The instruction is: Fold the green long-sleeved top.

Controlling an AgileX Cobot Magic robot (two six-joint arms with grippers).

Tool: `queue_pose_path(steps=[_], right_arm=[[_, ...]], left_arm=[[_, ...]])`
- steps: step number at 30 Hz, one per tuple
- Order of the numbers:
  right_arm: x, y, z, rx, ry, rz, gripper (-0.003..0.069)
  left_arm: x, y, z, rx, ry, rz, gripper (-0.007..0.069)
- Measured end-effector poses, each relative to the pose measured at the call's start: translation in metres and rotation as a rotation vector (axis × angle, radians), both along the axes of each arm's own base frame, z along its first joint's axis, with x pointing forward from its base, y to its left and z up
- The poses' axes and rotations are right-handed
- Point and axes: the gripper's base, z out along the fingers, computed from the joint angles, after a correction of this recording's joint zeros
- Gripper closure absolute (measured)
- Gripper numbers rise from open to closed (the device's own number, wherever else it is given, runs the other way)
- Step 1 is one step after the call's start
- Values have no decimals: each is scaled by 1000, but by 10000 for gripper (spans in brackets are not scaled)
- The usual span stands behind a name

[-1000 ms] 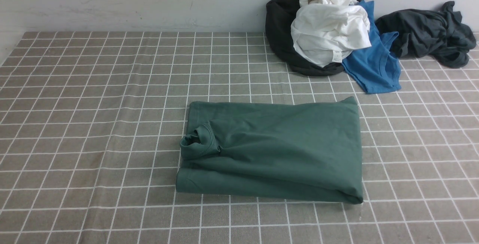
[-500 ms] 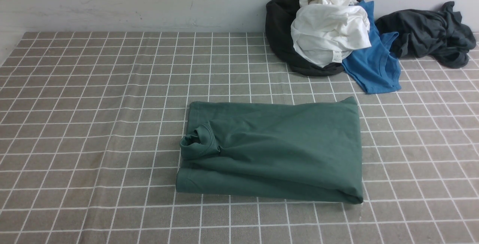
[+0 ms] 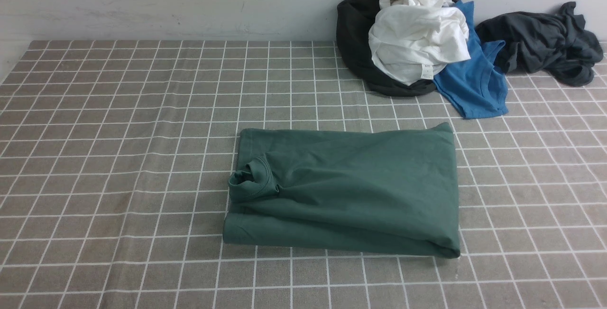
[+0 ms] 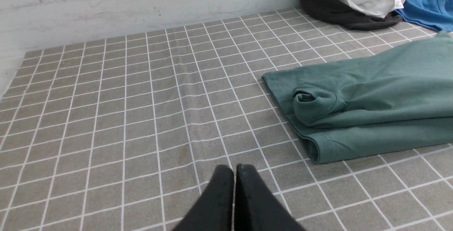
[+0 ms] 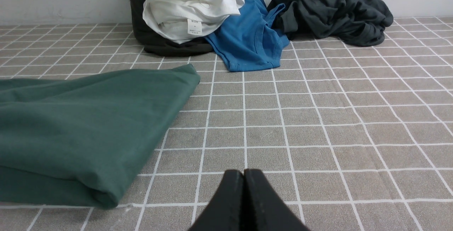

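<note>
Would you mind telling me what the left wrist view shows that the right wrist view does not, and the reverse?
Only the left wrist view shows the green top's bunched neckband and the left hand, shut, above bare cloth. Only the right wrist view shows the dark grey garment, the right hand, shut, and the top's rounded fold corner. Both show the folded green top, the white garment, the blue tee and the checked tablecloth.
</note>
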Motion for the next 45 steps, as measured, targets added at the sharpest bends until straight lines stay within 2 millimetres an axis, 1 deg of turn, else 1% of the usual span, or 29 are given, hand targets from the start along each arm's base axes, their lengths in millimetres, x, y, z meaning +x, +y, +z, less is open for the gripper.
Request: queue_pose_path(steps=[12,17,21,23,24,25,27,29,31,36,45], right_arm=[[0,0,0,0,0,0,673],[0,0,0,0,-1,0,673],[0,0,0,-2,-1,0,673],[0,0,0,-4,-1,1,673],[0,0,0,-4,0,1,673],[0,0,0,-4,0,1,673],[0,0,0,-4,0,1,673],[0,0,0,-4,0,1,673],[0,0,0,-4,1,1,673],[0,0,0,-4,1,1,673],[0,0,0,-4,1,1,673]], left_arm=[[1,0,-1,-2,-8,0,631],[10,-2,-14,-3,-24,3,631],[20,-1,-31,36,-51,35,631],[26,0,-44,39,-54,79,631],[26,0,-45,39,-53,83,631],[30,1,-56,39,-38,117,631],[33,2,-70,32,-14,170,631],[35,4,-87,21,31,221,631],[36,6,-98,7,57,270,631],[37,8,-98,4,30,312,631],[38,7,-97,21,21,276,631]])
